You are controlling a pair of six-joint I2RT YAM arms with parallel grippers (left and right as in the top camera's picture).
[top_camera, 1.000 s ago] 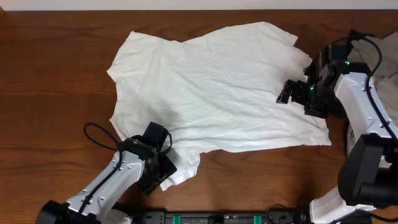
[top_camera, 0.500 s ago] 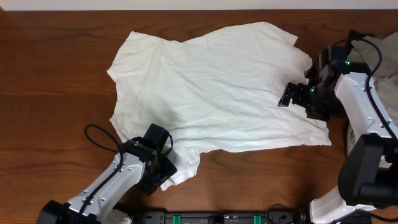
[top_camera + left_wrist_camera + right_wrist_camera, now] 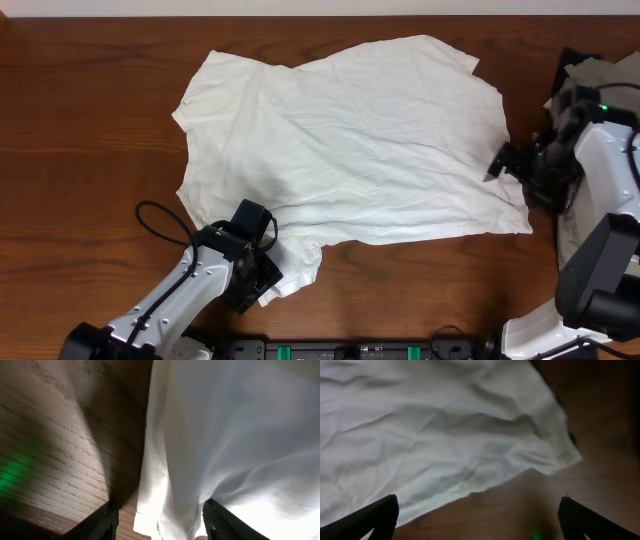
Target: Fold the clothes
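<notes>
T-shirt [image 3: 215, 435] corner between left fingers [image 3: 102, 521]

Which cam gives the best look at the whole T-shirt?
Overhead: the whole T-shirt lies spread out, with most of its outline visible. Left wrist shows just one edge of it between the left gripper fingers. Right wrist shows only one wrinkled corner.

Dark wood-grain table [image 3: 90, 120] — pale strip [image 3: 300, 6] behind.
</notes>
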